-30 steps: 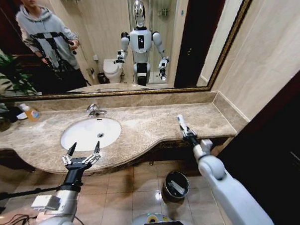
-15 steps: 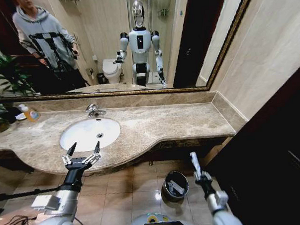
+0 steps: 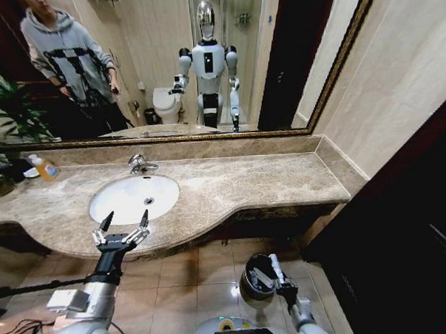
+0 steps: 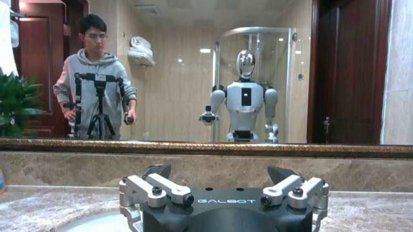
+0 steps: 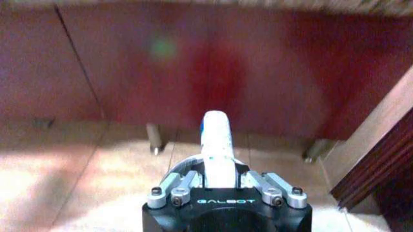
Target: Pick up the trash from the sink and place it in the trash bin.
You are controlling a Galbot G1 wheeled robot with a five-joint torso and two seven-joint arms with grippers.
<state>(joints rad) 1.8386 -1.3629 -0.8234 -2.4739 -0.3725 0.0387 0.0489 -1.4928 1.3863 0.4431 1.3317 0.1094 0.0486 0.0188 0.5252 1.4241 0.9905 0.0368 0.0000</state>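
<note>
My left gripper (image 3: 122, 225) hangs at the counter (image 3: 253, 182) edge, just in front of the sink (image 3: 133, 198). Faucet (image 3: 140, 164) behind the sink. Bin (image 3: 259, 276) on the floor below, right of the sink; my right gripper (image 3: 275, 266) w/ a tube (image 5: 215, 135) over its rim.

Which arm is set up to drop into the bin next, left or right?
Right. The right gripper holds a white tube low over the floor at the trash bin rim. The left gripper is open and empty, up at the sink edge.

marble countertop (image 3: 231, 183), orange bottle (image 3: 44, 167), floor bin (image 3: 251, 271)
</note>
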